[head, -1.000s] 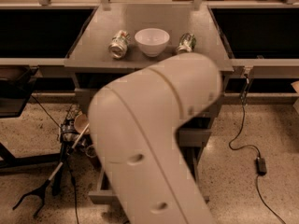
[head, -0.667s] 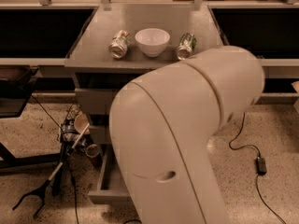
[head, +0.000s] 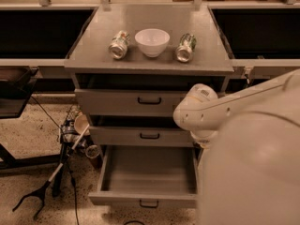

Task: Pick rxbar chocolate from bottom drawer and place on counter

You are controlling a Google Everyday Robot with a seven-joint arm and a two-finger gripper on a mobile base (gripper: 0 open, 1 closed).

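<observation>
Comparing with the earlier frame: the pale arm [head: 253,163] filled the middle of the view and hid most of the cabinet front. It now sits at the right and lower right, with its rounded joint beside the right end of the middle drawer [head: 149,136]. All three drawer fronts are exposed as a result.

The gripper is mostly hidden behind the arm's bulk. Open or closed: cannot tell.

The bottom drawer [head: 145,198] is pulled well out, its dark handle on the near edge. The visible floor of the tray is plain grey, and the arm covers its right end. The rxbar chocolate cannot be made out anywhere in this view, so its look is not recorded.

The top drawer [head: 149,102] and the middle drawer are both shut.

The counter [head: 150,18] is unchanged. A white bowl [head: 152,42] stands at centre. A left can [head: 119,44] and a right can [head: 185,47] lie on their sides, one on either side of it.

A long reacher tool [head: 47,186] leans on the speckled floor, left of the cabinet.
</observation>
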